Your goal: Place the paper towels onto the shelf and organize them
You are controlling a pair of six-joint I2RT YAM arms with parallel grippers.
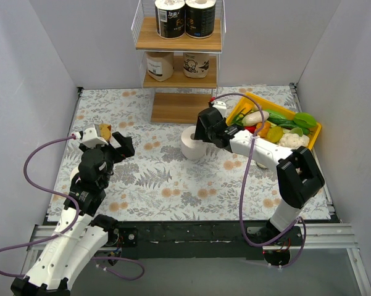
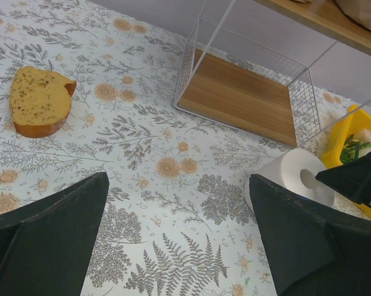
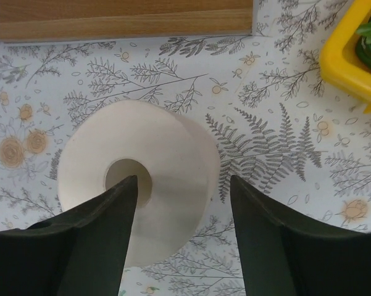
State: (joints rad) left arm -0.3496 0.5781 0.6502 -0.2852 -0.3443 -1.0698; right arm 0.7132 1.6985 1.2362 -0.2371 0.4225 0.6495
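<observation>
The shelf [image 1: 179, 108] stands at the back. Two black rolls [image 1: 170, 17] sit on its top board and two tan rolls [image 1: 196, 63] on the middle board; the bottom board [image 2: 241, 95] is bare. One white roll [image 1: 190, 143] stands upright on the table in front of the shelf, also in the right wrist view [image 3: 136, 203] and the left wrist view [image 2: 293, 176]. My right gripper [image 3: 184, 182] is open just above it, one finger over the core, the other outside the roll's wall. My left gripper [image 2: 178, 182] is open and empty above the table at the left. I see no second white roll.
A yellow tray [image 1: 315, 132] of vegetables sits at the right, behind my right arm. A slice of bread [image 2: 38, 98] lies on the flowered tablecloth at the left, near my left gripper. White walls close in the table on three sides.
</observation>
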